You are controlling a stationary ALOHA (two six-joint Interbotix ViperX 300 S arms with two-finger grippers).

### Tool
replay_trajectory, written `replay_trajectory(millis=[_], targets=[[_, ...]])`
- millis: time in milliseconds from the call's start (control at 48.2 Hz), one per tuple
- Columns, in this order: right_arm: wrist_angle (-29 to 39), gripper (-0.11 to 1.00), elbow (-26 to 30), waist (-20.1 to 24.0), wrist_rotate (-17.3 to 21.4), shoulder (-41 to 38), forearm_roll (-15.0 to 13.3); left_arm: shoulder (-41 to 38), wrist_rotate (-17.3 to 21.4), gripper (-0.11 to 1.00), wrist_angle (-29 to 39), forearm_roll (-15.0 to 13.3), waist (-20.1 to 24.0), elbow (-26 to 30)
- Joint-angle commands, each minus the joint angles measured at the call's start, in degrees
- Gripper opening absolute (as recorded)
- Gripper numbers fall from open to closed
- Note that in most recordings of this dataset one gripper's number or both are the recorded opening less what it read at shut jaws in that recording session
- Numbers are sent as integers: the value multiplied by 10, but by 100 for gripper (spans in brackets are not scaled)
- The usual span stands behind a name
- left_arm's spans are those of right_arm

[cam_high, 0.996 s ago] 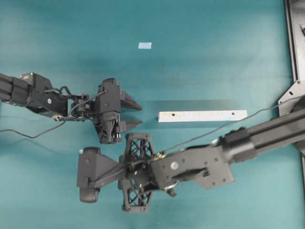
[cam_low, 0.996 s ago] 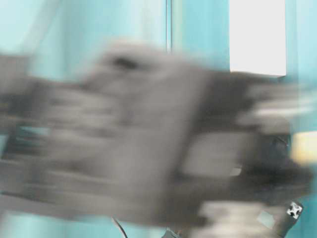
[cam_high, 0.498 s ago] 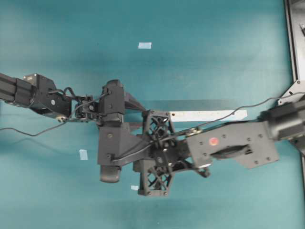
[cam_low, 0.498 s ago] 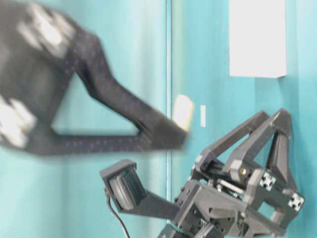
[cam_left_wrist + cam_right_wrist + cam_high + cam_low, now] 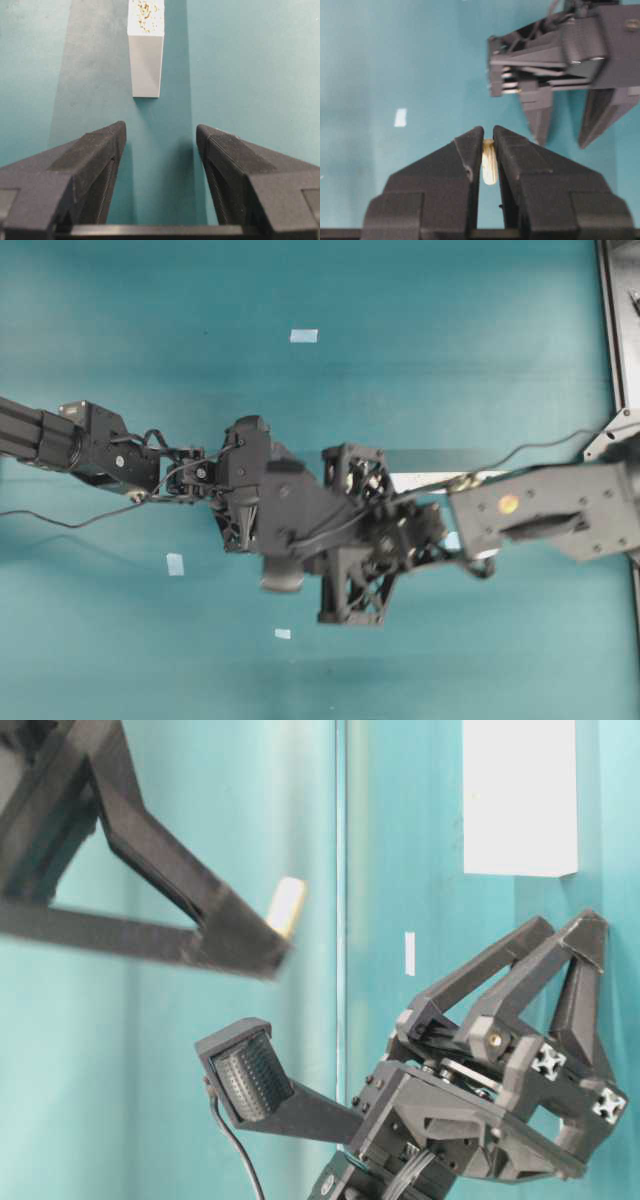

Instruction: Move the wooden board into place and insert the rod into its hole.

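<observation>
Right gripper pinched tight on the rod, raised off the teal table, left gripper jaws spread wide and empty, low on table, wooden board flat just ahead of its fingertips, untouched
</observation>
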State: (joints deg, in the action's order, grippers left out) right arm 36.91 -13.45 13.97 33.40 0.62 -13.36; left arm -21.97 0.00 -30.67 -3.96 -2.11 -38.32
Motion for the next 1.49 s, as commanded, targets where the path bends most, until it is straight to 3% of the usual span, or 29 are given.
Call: replay_trajectory(millis=[0,353,747,1203,1348,1473], targets=[[-33,12,-19,-7,1,36,-7,8,1,60,-2,2,-1,8],[-132,12,-105,-27,0,100,-7,7,2,61,-1,2,10,21],[-229,12,-190,-53,-4,161,-7,-51,1,61,19,2,2,97],[-428,12,-371,-99,-4,279,-8,-73,1,60,20,1,3,113],[-477,12,-402,-115,-10,278,-7,-72,1,52,32,1,3,113],[-536,12,-419,-128,-28,268,-8,-72,1,33,40,2,3,113]])
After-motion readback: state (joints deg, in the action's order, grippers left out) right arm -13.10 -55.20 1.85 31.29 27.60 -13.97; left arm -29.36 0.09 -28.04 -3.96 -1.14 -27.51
